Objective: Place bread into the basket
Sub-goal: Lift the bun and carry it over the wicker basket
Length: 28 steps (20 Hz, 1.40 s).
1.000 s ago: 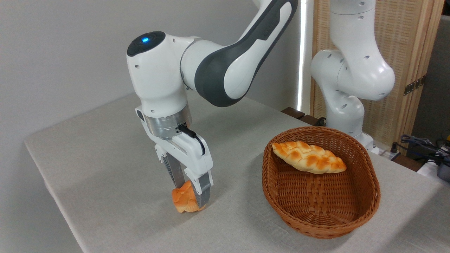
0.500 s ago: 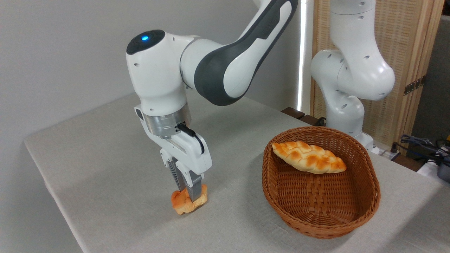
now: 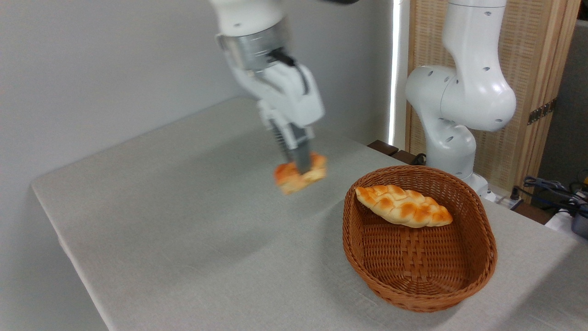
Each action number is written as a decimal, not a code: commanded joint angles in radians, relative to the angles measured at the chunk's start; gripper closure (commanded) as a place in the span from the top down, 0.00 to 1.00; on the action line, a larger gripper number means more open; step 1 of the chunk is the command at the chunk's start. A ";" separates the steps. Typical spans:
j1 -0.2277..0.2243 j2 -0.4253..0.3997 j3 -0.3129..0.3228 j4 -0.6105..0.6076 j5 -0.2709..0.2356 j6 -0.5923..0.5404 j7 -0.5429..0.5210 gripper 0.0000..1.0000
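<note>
Gripper (image 3: 301, 168): clenched on the bun (image 3: 301, 174), now lifted clear of the table (image 3: 161, 207), where it rested a moment ago, and carried toward the wicker basket (image 3: 477, 271). Braided loaf (image 3: 403, 205) already inside. Remaining: release over basket.

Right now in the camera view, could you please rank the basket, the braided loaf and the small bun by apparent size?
1. The basket, clearly largest.
2. The braided loaf lying inside it.
3. The bun, smallest, held in the air and somewhat blurred.
</note>
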 commanded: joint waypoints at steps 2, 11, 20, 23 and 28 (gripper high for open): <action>-0.001 -0.048 0.159 -0.083 0.072 -0.053 0.321 0.13; -0.002 -0.035 0.219 -0.172 0.206 0.017 0.561 0.36; -0.004 -0.022 0.241 -0.232 0.229 0.079 0.612 1.00; -0.004 -0.022 0.241 -0.238 0.228 0.079 0.612 1.00; -0.008 -0.019 0.241 -0.238 0.220 0.079 0.609 1.00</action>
